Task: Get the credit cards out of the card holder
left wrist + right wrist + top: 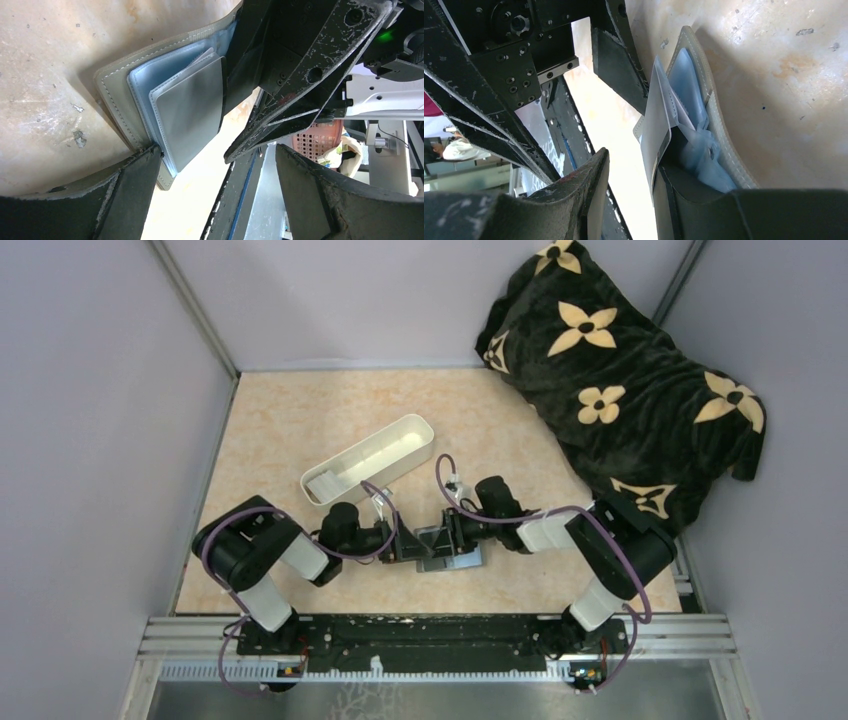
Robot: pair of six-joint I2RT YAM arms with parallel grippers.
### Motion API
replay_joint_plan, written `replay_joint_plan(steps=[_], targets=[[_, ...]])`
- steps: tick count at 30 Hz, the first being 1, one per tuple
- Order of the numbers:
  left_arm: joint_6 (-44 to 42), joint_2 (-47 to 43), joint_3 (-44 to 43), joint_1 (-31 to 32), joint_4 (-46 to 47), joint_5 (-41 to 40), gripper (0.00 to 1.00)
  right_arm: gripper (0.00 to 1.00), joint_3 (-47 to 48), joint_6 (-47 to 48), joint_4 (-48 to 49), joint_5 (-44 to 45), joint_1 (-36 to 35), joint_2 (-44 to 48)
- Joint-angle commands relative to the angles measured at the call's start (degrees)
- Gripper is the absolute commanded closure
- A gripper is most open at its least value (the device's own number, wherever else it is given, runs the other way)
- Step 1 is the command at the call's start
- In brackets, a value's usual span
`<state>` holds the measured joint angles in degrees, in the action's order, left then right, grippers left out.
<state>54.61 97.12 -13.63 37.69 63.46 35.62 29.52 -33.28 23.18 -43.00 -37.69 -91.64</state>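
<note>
- The card holder (112,95) lies open on the table (300,420), in front of the two arm bases. Its grey stitched cover is underneath and its blue-grey pockets face up.
- A pale card (192,105) sits in the pockets of the card holder, and behind it thinner pale layers show. I cannot tell if each layer is a card or a clear sleeve. A stack of pale cards lies outside the card holder, in the white tray.
- The left gripper (218,150) is at the left side of the card holder. Its fingers are spread wide and hold nothing.
- One of the left fingers (135,185) touches the near corner of the card holder, while the other is well apart from it.
- The right gripper (631,160) is at the right side of the card holder. Its fingers stand about a third open, and bright table shows in the gap between them.
- One of the right fingers (704,210) is pushed in among the pockets, with the pale card against its inner face. The other finger is clear of the card holder, so nothing is pinched.
- A white tray (370,462) lies behind the card holder, to its left and apart from it.
- A dark blanket (620,380) with pale flowers is heaped far behind the card holder, to its right.
</note>
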Motion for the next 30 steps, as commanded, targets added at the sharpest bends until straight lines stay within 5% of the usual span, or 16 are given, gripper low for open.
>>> replay_joint_plan(steps=[1,30], targets=[[-2.06,3.52,1.32,-0.56,-6.57,-4.90,0.07,0.63,2.14,3.00,-3.42,-1.55,0.29,1.11],[-1.44,5.49,0.97,-3.37,-5.08,-3.23,0.07,0.64,1.17,5.36,-9.47,0.99,8.05,3.50]])
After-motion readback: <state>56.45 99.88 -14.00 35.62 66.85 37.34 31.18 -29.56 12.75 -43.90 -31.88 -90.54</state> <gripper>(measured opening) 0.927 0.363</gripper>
